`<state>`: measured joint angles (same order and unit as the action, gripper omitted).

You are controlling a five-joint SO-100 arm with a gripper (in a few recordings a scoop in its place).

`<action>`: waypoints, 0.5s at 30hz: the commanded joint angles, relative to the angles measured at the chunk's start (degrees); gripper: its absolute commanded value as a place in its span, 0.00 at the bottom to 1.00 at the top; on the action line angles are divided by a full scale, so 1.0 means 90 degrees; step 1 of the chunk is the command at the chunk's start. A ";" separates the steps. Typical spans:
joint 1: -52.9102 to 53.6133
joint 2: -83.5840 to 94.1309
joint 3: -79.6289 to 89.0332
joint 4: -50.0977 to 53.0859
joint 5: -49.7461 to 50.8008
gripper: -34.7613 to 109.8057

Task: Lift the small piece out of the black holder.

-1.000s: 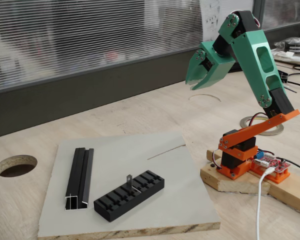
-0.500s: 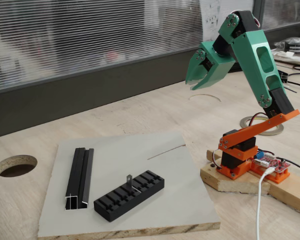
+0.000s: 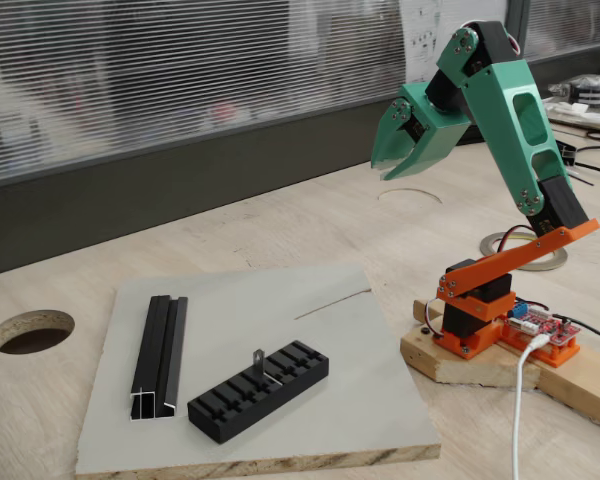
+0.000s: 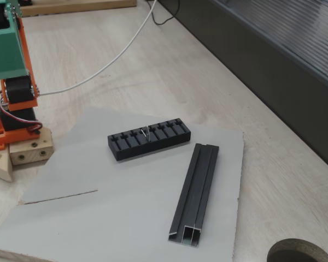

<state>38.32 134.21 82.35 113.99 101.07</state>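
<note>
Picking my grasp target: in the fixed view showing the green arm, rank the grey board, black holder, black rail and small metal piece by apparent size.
1. grey board
2. and 3. black rail and black holder: look alike in bulk, so unranked
4. small metal piece

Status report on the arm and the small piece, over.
Gripper mostly shut, raised clear of the board. Small piece upright in black holder. Black rail alongside, not blocking.

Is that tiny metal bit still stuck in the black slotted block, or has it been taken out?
Still in. The small piece stands upright in a middle slot of the black holder, and the gripper hangs high above, far off.
</note>
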 commanded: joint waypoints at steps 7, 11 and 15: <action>0.0117 0.0127 -0.0117 0.0186 0.0078 0.35; 0.0107 0.0186 -0.0117 0.0186 0.0127 0.35; 0.0068 0.0127 -0.0117 0.0186 0.0127 0.35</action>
<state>38.58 134.21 82.35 113.99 101.43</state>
